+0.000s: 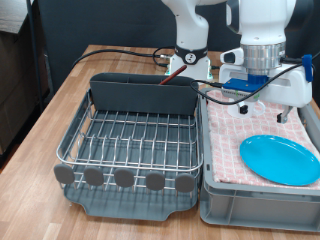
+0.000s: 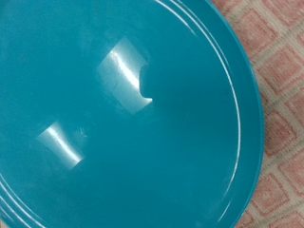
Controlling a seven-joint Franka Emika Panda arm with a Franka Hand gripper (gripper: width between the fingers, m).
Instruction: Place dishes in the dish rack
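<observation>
The light-blue plate (image 1: 280, 158) lies flat on the pink checked cloth inside the grey crate (image 1: 215, 185), at the exterior view's right. It fills almost the whole wrist view (image 2: 123, 114), with cloth showing along one edge. The dish rack (image 1: 130, 140), dark grey with a silver wire grid, a tall grey box at its far end and round knobs along its near edge, stands empty but for a brown stick-like utensil in that box, beside the crate. My gripper (image 1: 258, 92) hangs over the far end of the crate, above and behind the plate. Its fingers do not show in the wrist view. A white mug is in the crate, behind the gripper's fingers; no spoon is in view.
The rack and crate sit side by side on a wooden table (image 1: 60, 95). A black cable (image 1: 130, 55) runs across the table behind the rack. The robot base (image 1: 190, 60) stands behind the rack.
</observation>
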